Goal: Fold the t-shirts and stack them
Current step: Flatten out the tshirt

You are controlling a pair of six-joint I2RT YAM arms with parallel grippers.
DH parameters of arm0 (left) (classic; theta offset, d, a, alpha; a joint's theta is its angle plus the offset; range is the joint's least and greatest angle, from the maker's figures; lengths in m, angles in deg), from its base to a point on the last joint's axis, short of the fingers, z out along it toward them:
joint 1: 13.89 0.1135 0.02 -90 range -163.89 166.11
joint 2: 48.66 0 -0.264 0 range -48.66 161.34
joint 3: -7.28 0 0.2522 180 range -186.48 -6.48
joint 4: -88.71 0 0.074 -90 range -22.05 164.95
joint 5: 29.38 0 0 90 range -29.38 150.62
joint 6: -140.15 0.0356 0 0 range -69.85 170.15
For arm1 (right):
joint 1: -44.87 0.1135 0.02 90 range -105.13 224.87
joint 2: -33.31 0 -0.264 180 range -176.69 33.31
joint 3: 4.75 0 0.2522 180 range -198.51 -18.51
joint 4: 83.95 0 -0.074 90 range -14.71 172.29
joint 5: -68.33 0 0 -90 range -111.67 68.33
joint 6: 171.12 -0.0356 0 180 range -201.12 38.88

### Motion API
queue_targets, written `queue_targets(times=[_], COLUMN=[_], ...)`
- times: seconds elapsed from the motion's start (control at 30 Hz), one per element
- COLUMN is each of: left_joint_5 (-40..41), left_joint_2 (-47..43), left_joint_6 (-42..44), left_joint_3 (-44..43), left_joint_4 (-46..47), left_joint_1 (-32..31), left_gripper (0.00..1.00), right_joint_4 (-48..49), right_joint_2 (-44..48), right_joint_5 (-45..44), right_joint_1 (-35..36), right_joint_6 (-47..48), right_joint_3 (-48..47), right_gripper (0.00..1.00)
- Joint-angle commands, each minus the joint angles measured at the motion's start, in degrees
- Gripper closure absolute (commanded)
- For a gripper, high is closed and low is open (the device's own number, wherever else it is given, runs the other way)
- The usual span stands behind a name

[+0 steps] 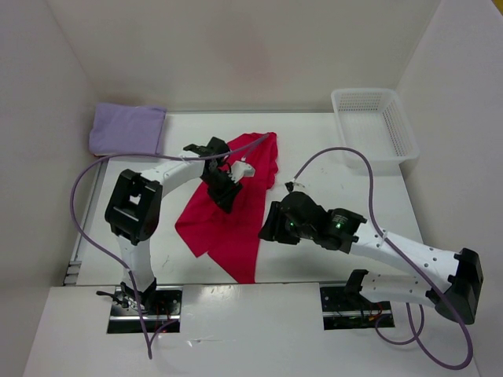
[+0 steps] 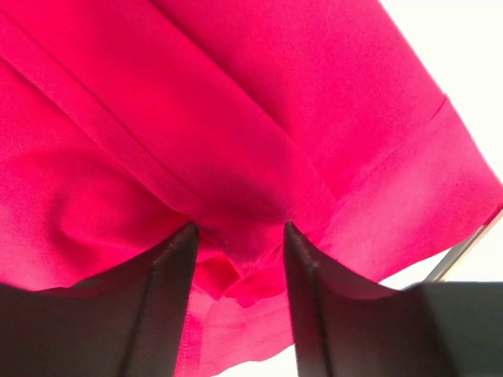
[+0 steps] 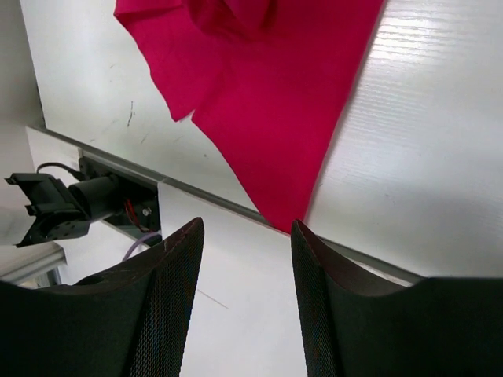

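My left arm bends at the elbow and reaches over the red shirt. My left gripper points down into the shirt's middle, fingers partly apart with bunched cloth between them; I cannot tell if it is clamped. My right arm stretches low toward the shirt's right edge, and my right gripper hangs over its near corner, fingers apart and empty.

Spread shirt centre; folded shirt far left corner; basket far right corner.
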State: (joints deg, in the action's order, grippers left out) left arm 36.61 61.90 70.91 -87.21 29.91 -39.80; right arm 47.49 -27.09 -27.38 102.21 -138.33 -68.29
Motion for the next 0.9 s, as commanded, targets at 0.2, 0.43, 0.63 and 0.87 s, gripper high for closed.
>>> queue_targets(times=[0.2, 0.43, 0.63, 0.87], left_joint_5=[-3.68, 0.01, -0.86, -4.47], left_joint_2=[0.09, 0.79, 1.41, 2.99], left_joint_6=[0.34, -0.27, -0.27, 1.66], left_joint_3=[-2.77, -1.71, -1.71, -1.71], left_joint_4=[-1.98, -1.99, -2.51, -4.62], left_joint_1=[0.16, 0.16, 0.16, -0.37], left_gripper=[0.64, 0.52, 0.56, 1.0], right_joint_4=[-1.49, -3.16, -3.16, -1.5], right_joint_2=[1.34, 3.18, 4.94, 3.99], right_joint_5=[-2.11, -2.63, -2.63, -0.62], right_joint_1=[-0.56, -0.56, -1.09, -4.07], right_joint_6=[-1.85, -1.85, -2.38, -2.38], right_joint_3=[1.79, 1.79, 2.32, 6.35], right_gripper=[0.46, 0.45, 0.45, 0.4])
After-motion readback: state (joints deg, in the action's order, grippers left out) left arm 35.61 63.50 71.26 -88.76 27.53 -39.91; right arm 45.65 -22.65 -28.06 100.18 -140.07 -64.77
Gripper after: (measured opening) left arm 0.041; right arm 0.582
